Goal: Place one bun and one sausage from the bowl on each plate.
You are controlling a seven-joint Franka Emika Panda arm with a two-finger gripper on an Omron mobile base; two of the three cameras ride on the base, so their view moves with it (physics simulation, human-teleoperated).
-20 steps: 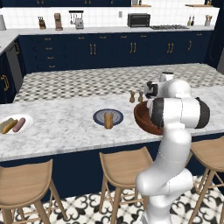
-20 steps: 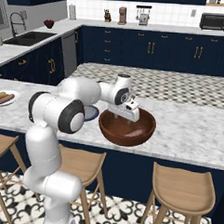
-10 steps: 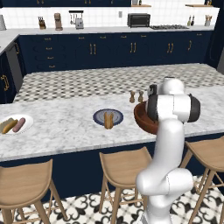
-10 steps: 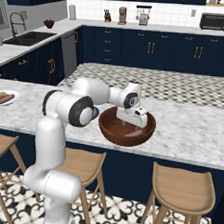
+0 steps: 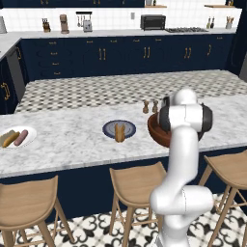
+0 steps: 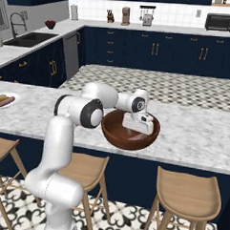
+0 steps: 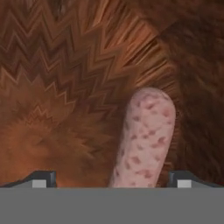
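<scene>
The reddish-brown bowl point(image 6: 130, 137) stands on the marble island near its front edge, and in the left base view the bowl point(image 5: 155, 131) is partly hidden behind my arm. My gripper point(image 6: 135, 131) reaches down inside it, open. In the hand view a pink speckled sausage point(image 7: 146, 140) lies on the bowl's floor between my fingertips point(image 7: 43, 178), closer to the right one, with my gripper point(image 7: 111, 179) wide around it. The dark blue-grey plate point(image 5: 111, 127) carries a bun point(image 5: 119, 132). The white plate point(image 5: 30, 134) at the far left holds a bun point(image 5: 8, 138) and a sausage point(image 5: 20, 138).
Two small wooden shakers point(image 5: 149, 106) stand just behind the bowl. Wooden stools point(image 5: 137, 181) line the island's front. A dark counter with a toaster oven point(image 5: 153, 21) runs along the back wall, and a sink point(image 6: 25, 38) sits at the far left.
My arm has swung its elbow round and the hand has sunk lower into the bowl. The jaws have stayed open. Plates and food have not moved.
</scene>
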